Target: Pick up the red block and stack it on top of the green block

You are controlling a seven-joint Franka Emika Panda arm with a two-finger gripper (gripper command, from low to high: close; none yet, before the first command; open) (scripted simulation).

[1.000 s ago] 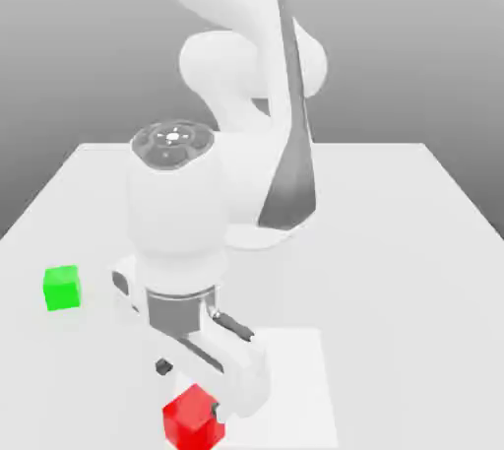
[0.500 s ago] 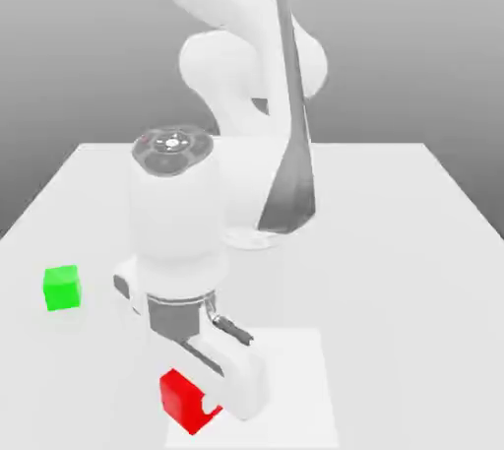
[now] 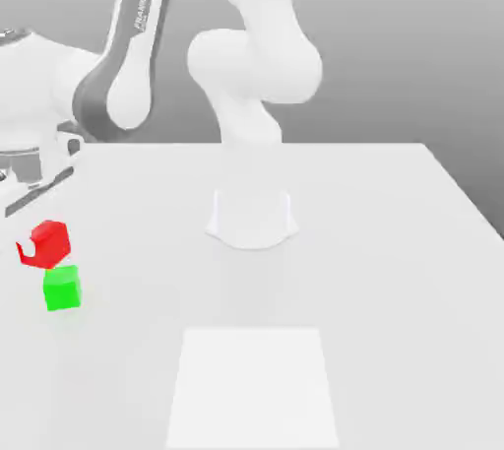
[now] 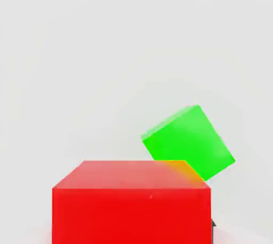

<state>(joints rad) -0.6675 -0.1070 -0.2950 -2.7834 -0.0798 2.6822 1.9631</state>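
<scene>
The setting is a simulated robot test bench, not a furnished room. The surface (image 3: pixel 394 241) is a plain, uniformly pale slab with straight edges and carries no texture, wear or clutter. Behind it stands a flat grey backdrop (image 3: pixel 413 44) that grades from darker to lighter, without walls, windows or furniture. A white robot arm (image 3: pixel 251 64) is mounted at its base directly on the surface. A lighter rectangular patch (image 3: pixel 251 384) is marked on the surface near the front edge. The only loose items are the red block (image 3: pixel 44 244) and the green block (image 3: pixel 62 288), both flat-shaded cubes with matte faces, typical of rendered test objects.
</scene>
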